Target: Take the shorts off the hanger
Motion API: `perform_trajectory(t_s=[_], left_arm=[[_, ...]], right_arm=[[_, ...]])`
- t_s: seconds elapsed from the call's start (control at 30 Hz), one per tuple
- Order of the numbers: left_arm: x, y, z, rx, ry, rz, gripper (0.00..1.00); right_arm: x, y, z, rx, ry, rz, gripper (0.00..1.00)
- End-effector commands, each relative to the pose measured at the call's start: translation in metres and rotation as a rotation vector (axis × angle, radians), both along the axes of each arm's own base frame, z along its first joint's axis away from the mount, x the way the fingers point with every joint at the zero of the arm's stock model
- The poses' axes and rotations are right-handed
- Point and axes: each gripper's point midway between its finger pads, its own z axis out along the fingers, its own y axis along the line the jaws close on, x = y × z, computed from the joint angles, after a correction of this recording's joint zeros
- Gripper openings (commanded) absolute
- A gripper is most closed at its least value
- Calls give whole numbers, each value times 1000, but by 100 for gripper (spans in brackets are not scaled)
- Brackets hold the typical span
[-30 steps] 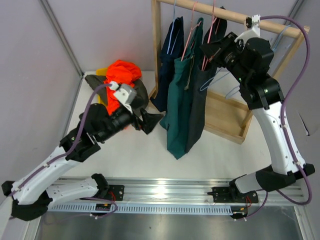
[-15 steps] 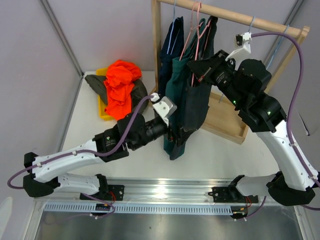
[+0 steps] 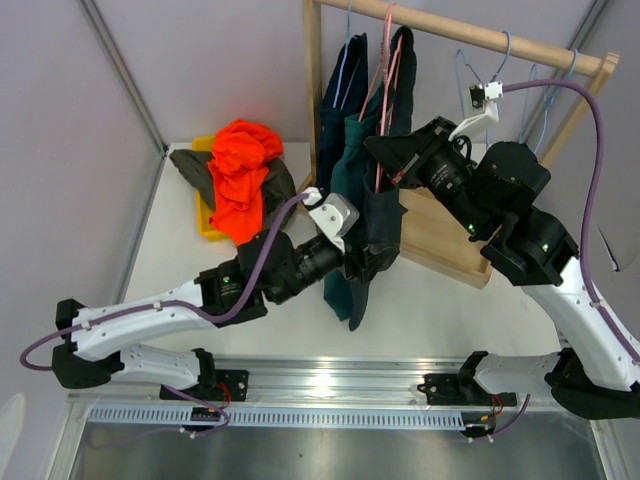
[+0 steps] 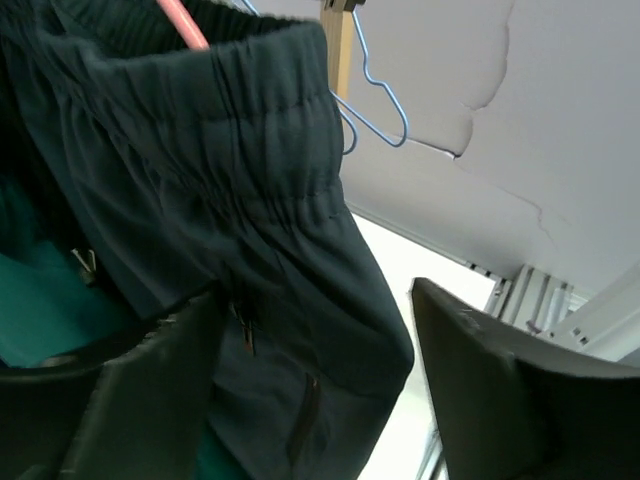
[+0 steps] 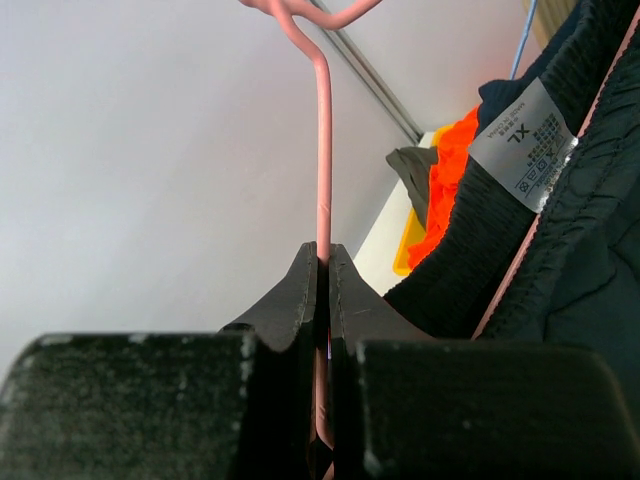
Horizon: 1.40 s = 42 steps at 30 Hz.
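Top external, left to right: olive shorts (image 3: 188, 163) and orange shorts (image 3: 240, 160) lie heaped at the table's far left, off the rack. My left gripper (image 4: 300, 340), over that heap a second ago, has swung across to the rack. Its fingers are spread, with fabric against one of them and nothing pinched yet. Navy shorts (image 3: 340, 95), teal shorts (image 3: 345, 270) and black shorts (image 4: 250, 200) hang in a row, the black on a pink hanger (image 5: 322, 150). My right gripper (image 5: 323, 258) has moved in from the right and is clamped on that hanger's wire below the hook. With the hanger steadied, I judge the black pair comes off next.
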Motion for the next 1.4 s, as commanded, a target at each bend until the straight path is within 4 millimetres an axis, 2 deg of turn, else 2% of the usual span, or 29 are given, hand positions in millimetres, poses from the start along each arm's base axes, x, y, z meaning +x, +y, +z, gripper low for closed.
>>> perform_trajectory(t_s=[0.0,0.07,0.1,0.13,0.17,0.23,0.33,0.57,0.6,0.67,0.73,0.83,0.93,0.97,1.03,1.07,1.17,1.37], left_arm=[[3,-13,-3,-19,-15,-1,67],[6,-18,-12,-10,-13,7,49],[8,-19,-16,-8,-11,14,19],[9,-20,-18,-3,-5,21,7],[11,-21,-18,-2,2,31,1],[11,-23,-29,21,10,31,0],[10,-19,-26,-4,15,35,0],[-3,-6,-52,-13,97,12,1],[-4,-4,-61,-1,105,14,2],[-6,2,-58,-19,114,14,5],[-7,5,-64,-11,118,18,9],[-6,7,-65,-6,117,27,18],[-6,7,-63,-15,113,25,23],[-7,6,-61,-19,111,17,32],[-7,4,-63,-19,111,16,34],[-6,4,-63,-21,114,20,34],[-3,3,-63,-29,110,37,2],[3,5,-59,-58,83,73,0]], right_arm=[[-11,-22,54,122,-127,-40,0],[-13,-22,55,122,-126,-37,0],[-14,-24,58,126,-131,-40,0],[-15,-26,59,128,-134,-45,0],[-15,-29,59,122,-134,-52,0],[-17,-35,62,122,-140,-67,0],[-19,-43,69,120,-155,-90,0],[-17,-59,93,102,-203,-157,0],[-17,-61,95,104,-208,-162,0],[-17,-61,97,107,-212,-165,0],[-16,-61,96,110,-210,-169,0],[-17,-60,94,120,-206,-163,0],[-17,-60,93,119,-203,-163,0],[-17,-61,94,123,-204,-164,0],[-18,-61,94,121,-205,-163,0],[-18,-61,94,123,-203,-162,0],[-19,-63,93,128,-198,-160,0],[-23,-67,91,145,-194,-161,0]])
